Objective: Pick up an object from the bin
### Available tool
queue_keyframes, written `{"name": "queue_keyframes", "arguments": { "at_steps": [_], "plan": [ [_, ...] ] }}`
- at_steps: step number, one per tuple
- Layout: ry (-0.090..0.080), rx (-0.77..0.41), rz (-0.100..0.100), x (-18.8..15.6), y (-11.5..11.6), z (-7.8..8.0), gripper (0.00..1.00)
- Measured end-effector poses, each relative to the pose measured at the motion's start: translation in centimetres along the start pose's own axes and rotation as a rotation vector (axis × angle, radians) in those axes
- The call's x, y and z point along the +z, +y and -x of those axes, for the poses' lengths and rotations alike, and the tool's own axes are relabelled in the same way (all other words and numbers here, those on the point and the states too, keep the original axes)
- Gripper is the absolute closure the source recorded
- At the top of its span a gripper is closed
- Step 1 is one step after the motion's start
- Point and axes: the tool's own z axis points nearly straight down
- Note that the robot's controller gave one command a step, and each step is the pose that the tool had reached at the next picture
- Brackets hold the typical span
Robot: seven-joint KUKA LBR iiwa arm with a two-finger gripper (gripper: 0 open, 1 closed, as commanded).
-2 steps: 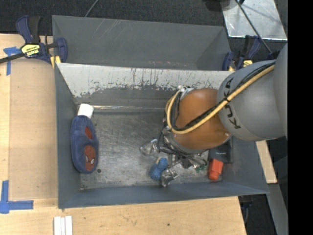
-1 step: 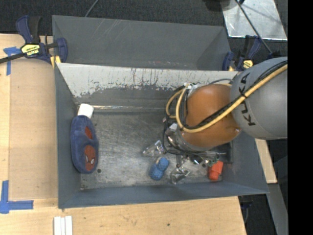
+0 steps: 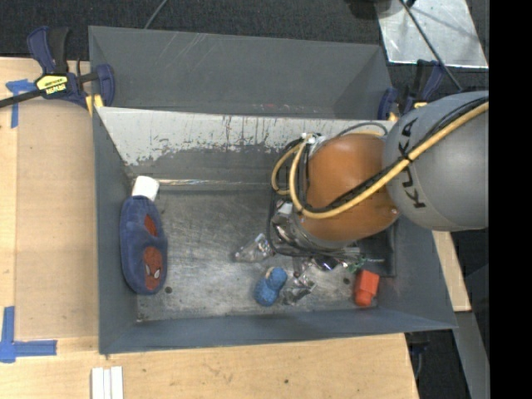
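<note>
Toward the bin [image 3: 249, 65] front, one blue lump [image 3: 269, 288], one orange block [image 3: 366, 288], one blue slipper [image 3: 143, 244] at left, hand [image 3: 306, 263] state unclear

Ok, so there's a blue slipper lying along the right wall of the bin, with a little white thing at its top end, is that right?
Not quite. The camera view shows the blue slipper lying along the left wall of the bin, not the right. The little white thing is at its top end, as you said.
</note>
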Motion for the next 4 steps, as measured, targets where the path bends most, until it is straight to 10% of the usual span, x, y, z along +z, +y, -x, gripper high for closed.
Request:
{"name": "queue_keyframes", "arguments": {
  "at_steps": [2,3,4],
  "plan": [
    [0.001,-0.109,-0.001,2.7,0.5,-0.8,0.00],
    [-0.010,-0.109,-0.004,2.4,0.5,-0.5,1.00],
    [-0.002,-0.106,-0.003,-4.4,0.3,-0.3,1.00]
  ]
}}
